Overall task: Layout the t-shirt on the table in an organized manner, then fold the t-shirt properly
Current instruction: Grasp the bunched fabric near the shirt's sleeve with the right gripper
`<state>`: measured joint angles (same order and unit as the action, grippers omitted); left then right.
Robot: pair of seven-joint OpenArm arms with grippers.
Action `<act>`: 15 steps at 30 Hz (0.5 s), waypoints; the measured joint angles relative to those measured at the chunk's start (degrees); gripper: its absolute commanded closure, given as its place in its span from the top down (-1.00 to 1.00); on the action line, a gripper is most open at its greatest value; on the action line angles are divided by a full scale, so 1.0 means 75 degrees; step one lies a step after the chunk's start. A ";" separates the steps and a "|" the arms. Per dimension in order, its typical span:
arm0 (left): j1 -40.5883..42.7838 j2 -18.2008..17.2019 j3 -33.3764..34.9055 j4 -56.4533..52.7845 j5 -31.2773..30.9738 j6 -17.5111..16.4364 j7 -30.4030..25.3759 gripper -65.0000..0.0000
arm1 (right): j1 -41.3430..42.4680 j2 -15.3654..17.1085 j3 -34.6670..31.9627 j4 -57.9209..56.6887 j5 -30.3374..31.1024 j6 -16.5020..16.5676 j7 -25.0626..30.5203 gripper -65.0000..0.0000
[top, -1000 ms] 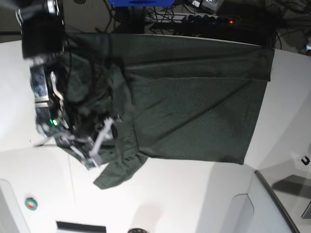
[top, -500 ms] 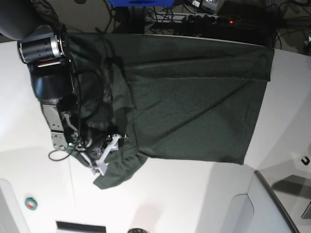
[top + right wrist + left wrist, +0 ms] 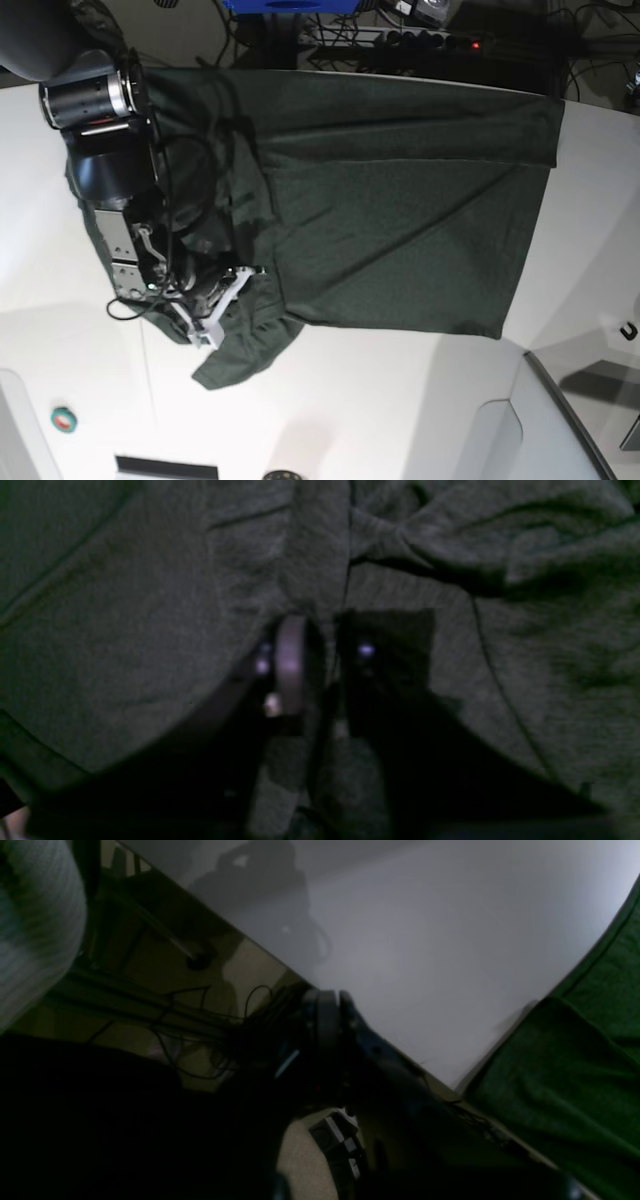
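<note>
The dark green t-shirt [image 3: 400,200] lies spread over the white table [image 3: 350,400], smooth on the right and bunched on the left, with its far edge lying along the table's back edge. My right gripper [image 3: 225,300] sits on the crumpled left part by the lower sleeve. In the right wrist view its fingers [image 3: 290,665] are closing on a raised fold of the t-shirt [image 3: 150,580]. My left gripper [image 3: 330,1010] is shut and holds nothing, over the table [image 3: 425,940] edge, apart from the t-shirt's corner [image 3: 575,1065]. The left arm is outside the base view.
A raised grey-white panel with a dark edge [image 3: 570,420] stands at the front right. A small green and red round object [image 3: 64,420] lies at the front left. Behind the table are a power strip and cables [image 3: 440,40]. Floor cables [image 3: 175,1030] show below the edge.
My right arm has come down onto the shirt's bunched left side, and its jaws have gone from open to nearly closed on a fold of cloth. The shirt's spread part has not moved.
</note>
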<state>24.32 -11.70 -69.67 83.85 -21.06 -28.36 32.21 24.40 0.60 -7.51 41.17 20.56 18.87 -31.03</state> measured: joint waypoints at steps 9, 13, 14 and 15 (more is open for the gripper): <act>0.0006 -0.0003 0.0000 -0.0006 0.0003 0.0003 0.0000 -1.00 | -0.0052 -0.0061 0.0070 0.0224 -0.0020 -0.0003 -0.0032 -0.98; 0.0023 -0.0003 0.0000 -0.0012 -0.0003 0.0003 -0.0006 -1.00 | -0.0405 -0.0061 0.0070 0.1460 0.0015 -0.0003 -0.0624 -0.98; 0.0026 -0.0006 0.0000 -0.0012 0.0000 0.0003 0.0000 -1.00 | -0.0574 -0.0058 0.0073 0.1926 -0.0009 -0.0003 -0.0836 -0.98; 0.0023 -0.0009 0.0000 -0.0012 0.0000 0.0003 0.0000 -1.00 | -0.0755 -0.0050 0.0079 0.2401 0.0000 -0.0012 -0.1070 -0.98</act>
<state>24.49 -11.77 -69.67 83.77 -21.06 -28.34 32.21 18.74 0.23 -6.92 59.18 20.56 18.79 -39.05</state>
